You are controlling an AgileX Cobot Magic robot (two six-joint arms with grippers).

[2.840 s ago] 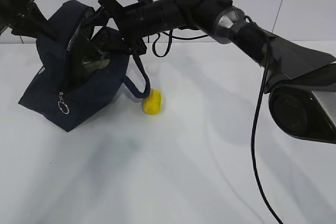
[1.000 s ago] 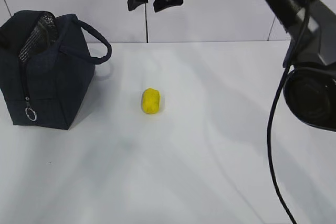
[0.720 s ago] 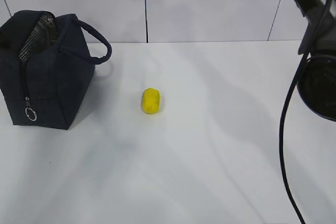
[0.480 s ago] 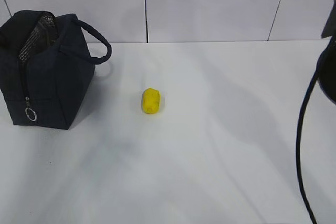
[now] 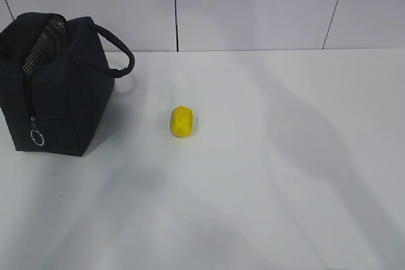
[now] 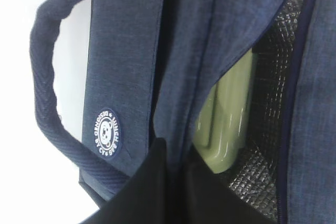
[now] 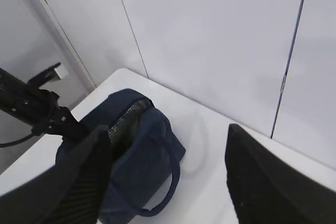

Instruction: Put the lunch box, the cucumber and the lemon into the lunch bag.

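The dark navy boxy fabric lunch bag (image 5: 56, 83) stands at the far left of the smooth white table (image 5: 266, 175), its top open, showing quilted silver lining. A silver ring pull (image 5: 37, 137) hangs on its near side. Inside, the pale sage-green lid of the lunch box (image 6: 227, 121) stands on edge against the lining. The small bright yellow oval lemon (image 5: 181, 121) lies alone to the right of the bag, apart from it. The left gripper (image 6: 170, 192) is closed on the bag's fabric edge. The right gripper (image 7: 165, 174), high above the table, has its 2 jaws wide apart and empty.
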